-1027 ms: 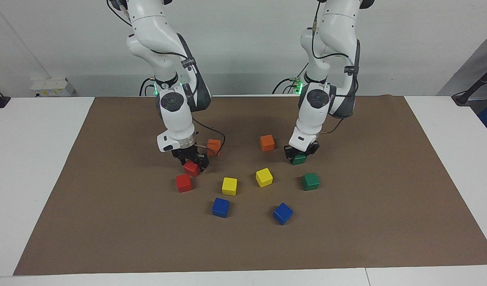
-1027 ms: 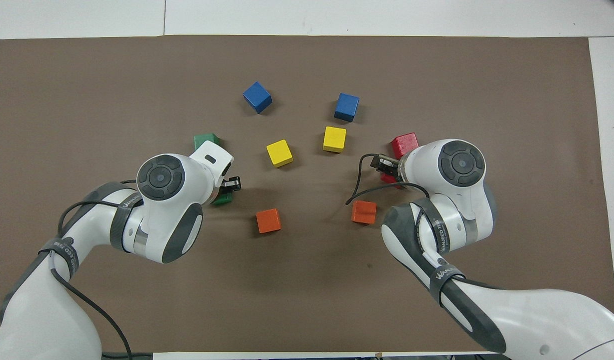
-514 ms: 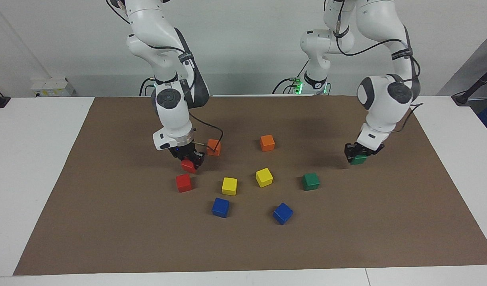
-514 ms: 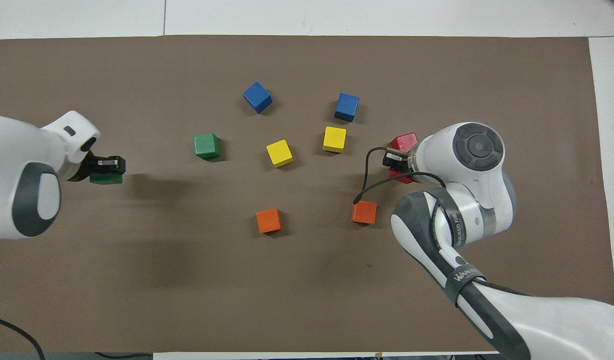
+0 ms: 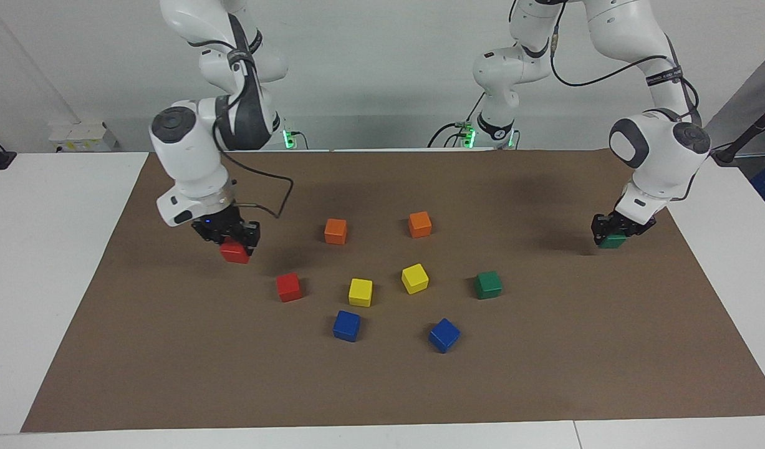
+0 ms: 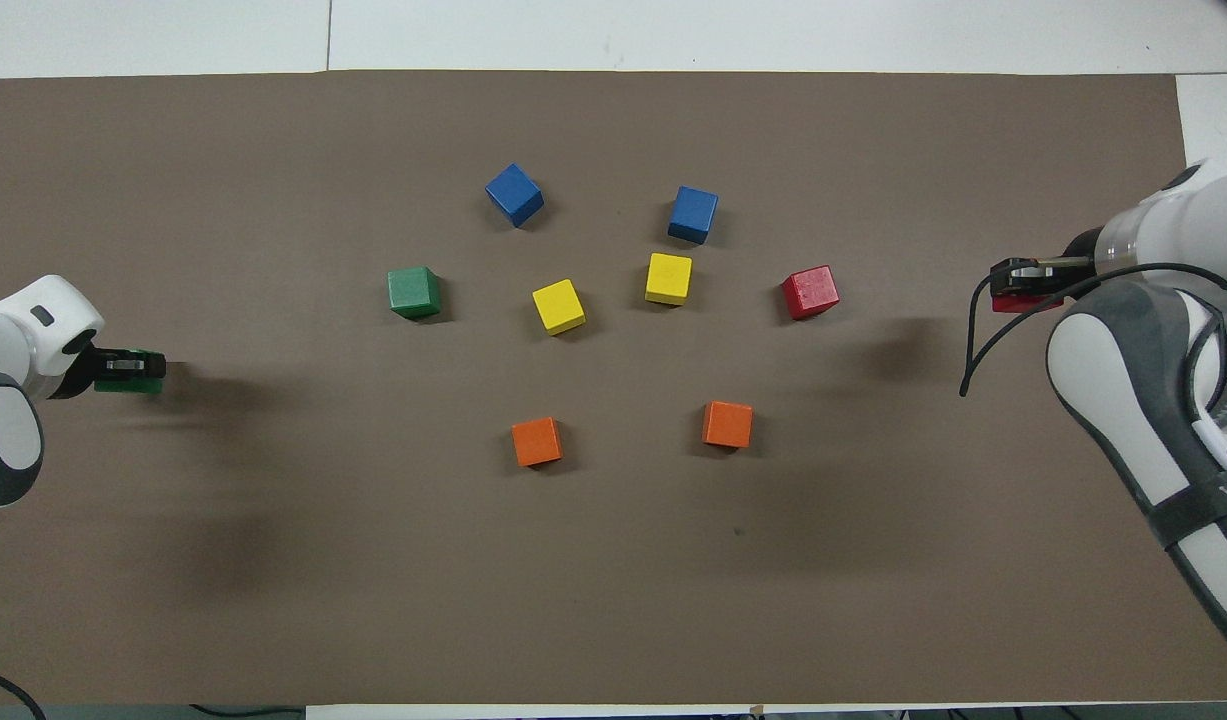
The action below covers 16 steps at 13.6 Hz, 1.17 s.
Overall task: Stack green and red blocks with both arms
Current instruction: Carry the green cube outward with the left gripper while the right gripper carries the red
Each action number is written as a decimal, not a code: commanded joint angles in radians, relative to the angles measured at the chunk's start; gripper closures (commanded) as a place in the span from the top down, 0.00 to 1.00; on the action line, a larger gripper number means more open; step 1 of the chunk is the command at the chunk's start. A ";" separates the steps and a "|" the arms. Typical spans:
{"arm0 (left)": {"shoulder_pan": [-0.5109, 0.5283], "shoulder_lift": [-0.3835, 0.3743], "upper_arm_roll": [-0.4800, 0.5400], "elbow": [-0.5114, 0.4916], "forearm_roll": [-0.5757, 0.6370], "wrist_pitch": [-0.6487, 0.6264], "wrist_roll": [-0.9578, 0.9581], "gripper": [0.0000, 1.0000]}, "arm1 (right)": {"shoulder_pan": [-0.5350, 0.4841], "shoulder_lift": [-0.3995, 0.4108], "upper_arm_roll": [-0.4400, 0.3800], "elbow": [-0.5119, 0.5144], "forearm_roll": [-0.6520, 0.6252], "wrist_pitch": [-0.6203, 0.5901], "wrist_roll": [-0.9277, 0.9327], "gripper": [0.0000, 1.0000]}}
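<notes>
Gripper of the right arm [image 5: 226, 236] is closed on a red block [image 5: 234, 252], carried well above the brown mat [image 5: 382, 386] toward the right arm's end of the tabletop, well apart from the yellow pair taken here as landmark. Gripper of the left arm [image 5: 614, 229] is likewise clamped on a green block [image 5: 611, 241], low over the mat's edge at the left arm's end. Whether the green block touches the mat cannot be told. Judgement: each arm has carried one block of its colour out to clear ground at its own end, probably to found a stack there away from the clutter.

Working outward from the robots: two orange blocks [image 5: 335, 231] [image 5: 419, 224] lie nearer to the robots than the yellow blocks [image 5: 360, 292] [image 5: 414, 278]. In line with the yellow pair, the second red block [image 5: 288, 287] rests toward the right arm's end and the second green block [image 5: 487, 284] toward the left arm's end; both lie free and unstacked. Two blue blocks [image 5: 346, 325] [image 5: 444, 335] lie farther from the robots than the yellow pair.

Surface: a flat brown mat covers most of a white tabletop [image 5: 52, 262], and blocks should sit steady on it. Room: plain pale wall [image 5: 382, 75] at the robots' end, with a small white box [image 5: 83, 136] at its foot.
</notes>
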 commanded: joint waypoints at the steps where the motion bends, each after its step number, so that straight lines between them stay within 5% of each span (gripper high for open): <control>1: 0.027 0.047 -0.011 -0.007 0.006 0.087 0.013 0.00 | -0.040 0.017 0.016 -0.073 0.002 0.121 -0.081 0.00; 5: 0.027 0.074 -0.011 -0.001 0.006 0.097 0.016 0.00 | -0.040 0.030 0.017 -0.132 0.014 0.167 -0.118 0.00; 6: 0.025 0.075 -0.011 0.000 0.006 0.092 0.027 0.99 | -0.040 0.027 0.016 -0.144 0.014 0.167 -0.136 0.00; 9: 0.022 0.075 -0.011 0.049 0.007 0.014 0.055 1.00 | -0.044 0.019 0.014 -0.164 0.014 0.163 -0.161 0.00; 13: 0.008 0.072 -0.017 0.251 0.006 -0.255 0.056 1.00 | -0.055 0.034 0.014 -0.164 0.014 0.181 -0.161 0.00; 16: -0.100 0.081 -0.017 0.379 -0.057 -0.371 -0.108 1.00 | -0.058 0.054 0.014 -0.166 0.014 0.204 -0.163 0.00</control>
